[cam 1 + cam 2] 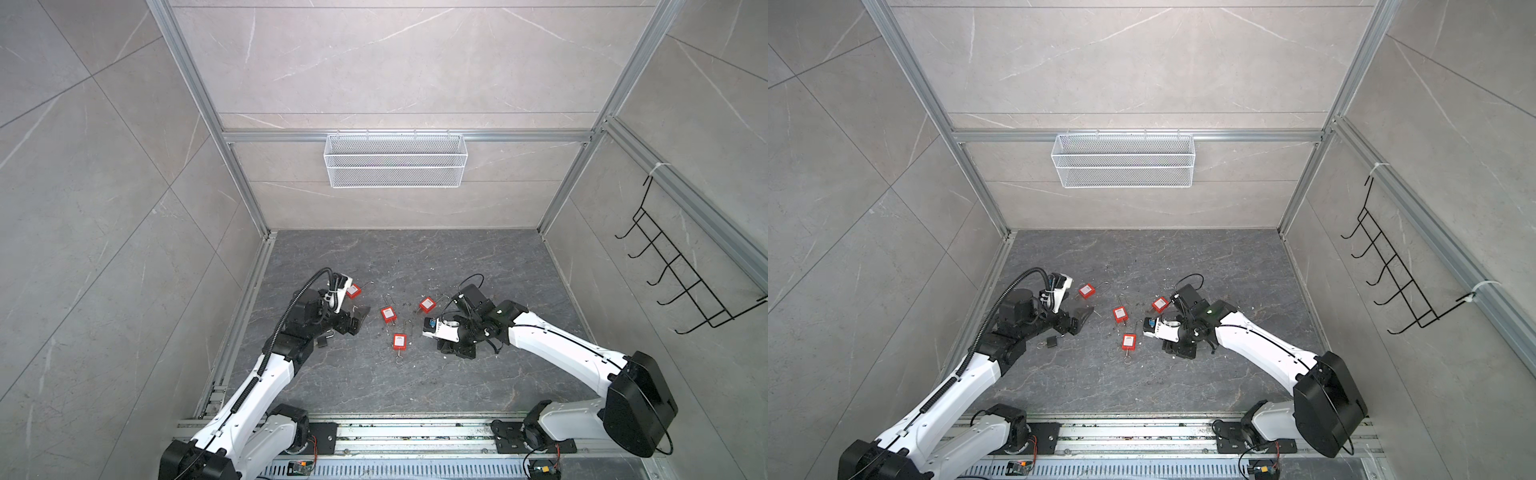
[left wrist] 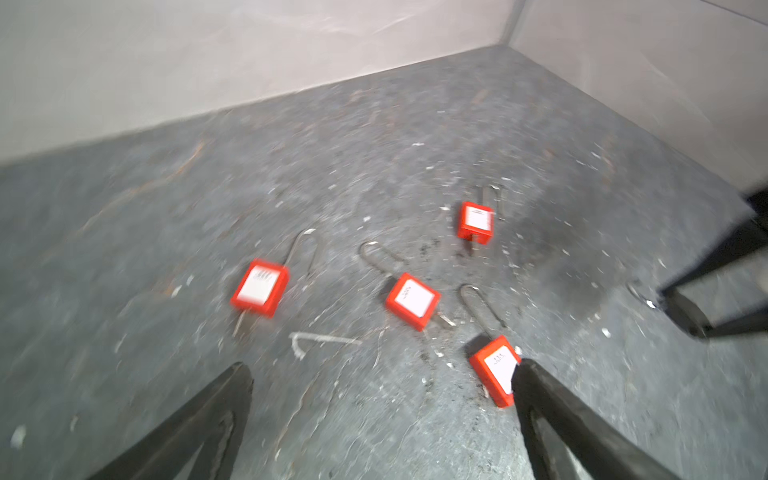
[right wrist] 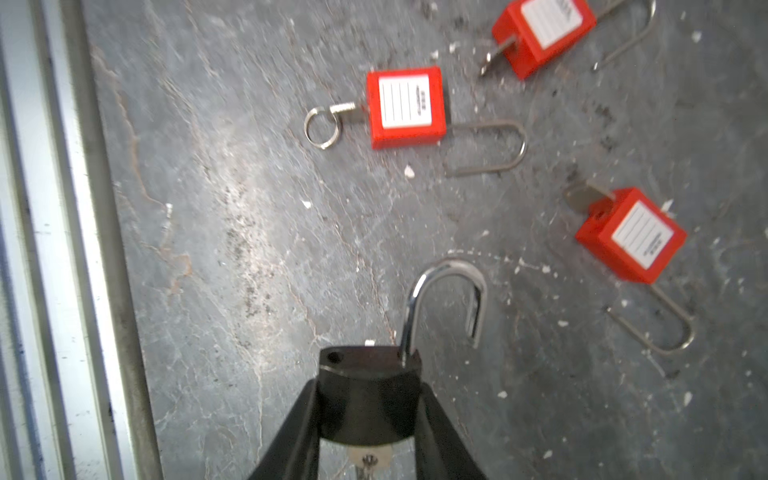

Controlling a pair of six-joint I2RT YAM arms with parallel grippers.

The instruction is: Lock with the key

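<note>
Blk padlock (image 3: 368, 401) in R pincer (image 3: 369, 386); shackle (image 3: 451, 268) open.

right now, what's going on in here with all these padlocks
The right end effector is clamped on a black padlock. Its shackle is swung open and a key sits in its base, so it is not locked yet. The left end effector hangs open and empty. Four red padlocks lie on the floor between the two arms.
</note>
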